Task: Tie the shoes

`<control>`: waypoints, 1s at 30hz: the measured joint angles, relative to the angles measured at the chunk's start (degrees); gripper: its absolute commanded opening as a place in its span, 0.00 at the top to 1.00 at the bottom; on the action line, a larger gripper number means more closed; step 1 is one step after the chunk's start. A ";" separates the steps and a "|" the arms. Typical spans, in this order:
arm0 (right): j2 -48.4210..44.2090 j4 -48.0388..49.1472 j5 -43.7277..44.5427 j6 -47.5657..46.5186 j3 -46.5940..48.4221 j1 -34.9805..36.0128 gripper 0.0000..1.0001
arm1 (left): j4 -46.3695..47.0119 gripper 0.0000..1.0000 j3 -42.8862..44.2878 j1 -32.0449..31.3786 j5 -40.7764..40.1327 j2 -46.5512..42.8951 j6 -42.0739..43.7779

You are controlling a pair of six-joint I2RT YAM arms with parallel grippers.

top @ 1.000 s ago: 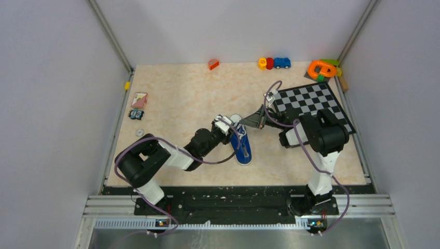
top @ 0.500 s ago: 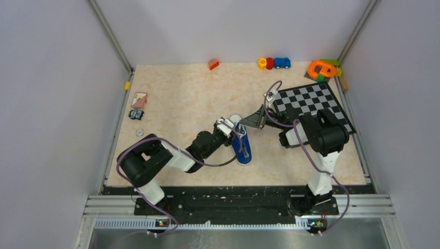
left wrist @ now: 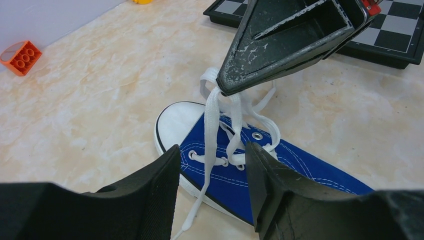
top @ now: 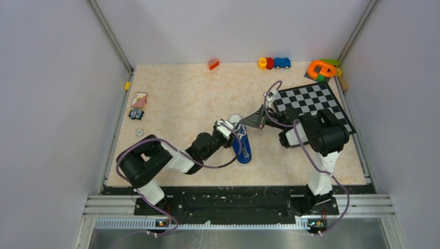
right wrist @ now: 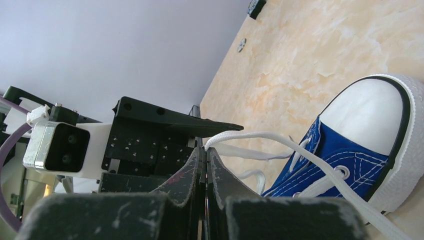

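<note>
One blue sneaker (top: 243, 149) with a white toe cap lies mid-table, toe pointing away from the arms. My right gripper (top: 245, 123) hangs over the toe end, shut on the white laces (left wrist: 214, 107) and holding them pulled up off the shoe (left wrist: 280, 165). In the right wrist view the lace (right wrist: 250, 136) leaves the closed tips of my right gripper (right wrist: 205, 148) and runs down to the shoe (right wrist: 345, 155). My left gripper (top: 231, 130) is at the shoe's left side. In its own view the left gripper (left wrist: 212, 155) is open, and a loose lace end hangs between its fingers untouched.
A chessboard (top: 311, 104) lies at the right, under the right arm. Small toys line the back edge: an orange brick (top: 213, 64), a row with a blue car (top: 274, 63), and an orange and green piece (top: 322, 68). A card (top: 139, 99) and small parts (top: 137, 114) sit at the left.
My left gripper has drawn back slightly toward the near left and its jaws have widened a little. The right gripper and the shoe stay put.
</note>
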 measured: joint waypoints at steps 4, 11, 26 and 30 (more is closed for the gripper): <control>0.00 0.00 0.00 0.00 0.00 0.00 1.00 | -0.48 0.46 0.74 -0.02 0.00 0.28 0.24; 0.00 0.02 0.00 0.02 0.00 0.00 1.00 | -1.16 0.47 3.15 -0.02 0.02 2.32 0.98; 0.00 0.04 0.02 0.02 0.00 0.00 0.90 | -5.20 1.00 6.14 -0.09 0.52 3.06 3.34; 0.00 0.00 0.07 0.04 0.00 -0.07 0.81 | -6.43 1.00 6.45 -0.09 1.14 3.06 3.78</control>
